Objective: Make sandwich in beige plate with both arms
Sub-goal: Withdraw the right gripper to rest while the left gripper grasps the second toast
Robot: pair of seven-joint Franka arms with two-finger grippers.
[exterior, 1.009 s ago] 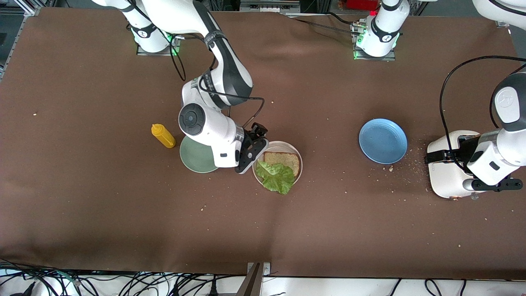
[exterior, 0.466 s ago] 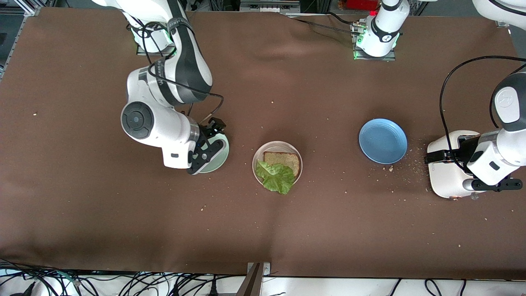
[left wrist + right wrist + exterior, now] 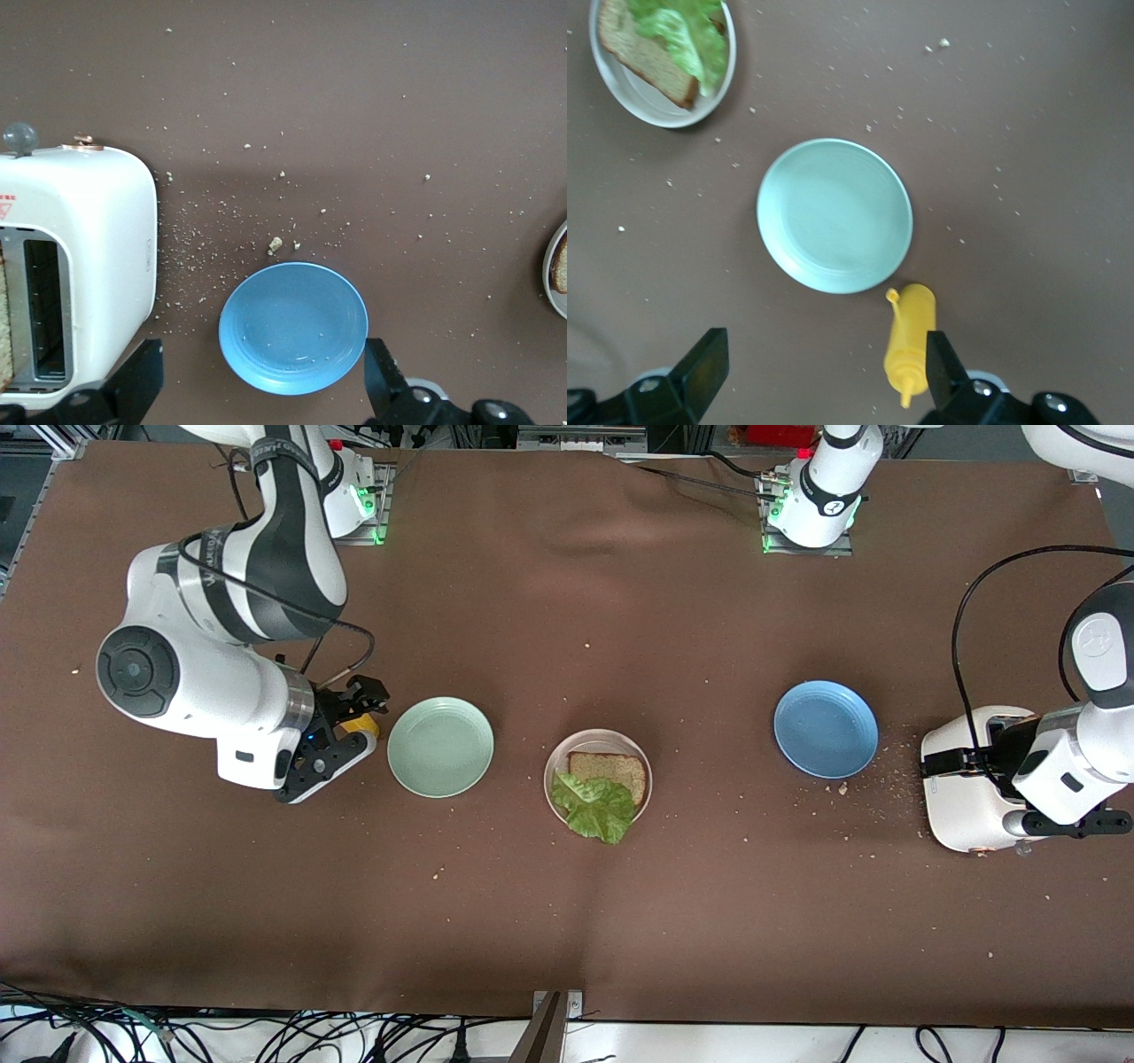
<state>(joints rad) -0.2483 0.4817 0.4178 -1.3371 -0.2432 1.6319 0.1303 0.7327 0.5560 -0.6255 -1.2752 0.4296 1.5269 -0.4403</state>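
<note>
The beige plate sits mid-table with one brown bread slice on it. A green lettuce leaf lies on the slice and overhangs the rim nearer the front camera. The plate also shows in the right wrist view. My right gripper is open and empty, up over the yellow bottle, with one finger beside the bottle. My left gripper is open and empty over the white toaster. A second slice's edge shows in the toaster slot.
A mint-green plate lies between the yellow bottle and the beige plate. A blue plate lies between the beige plate and the toaster, and it shows in the left wrist view. Crumbs dot the cloth near the toaster.
My right gripper has left the beige plate and swung past the mint-green plate to over the yellow bottle. The lettuce stays on the bread. The left arm has barely moved.
</note>
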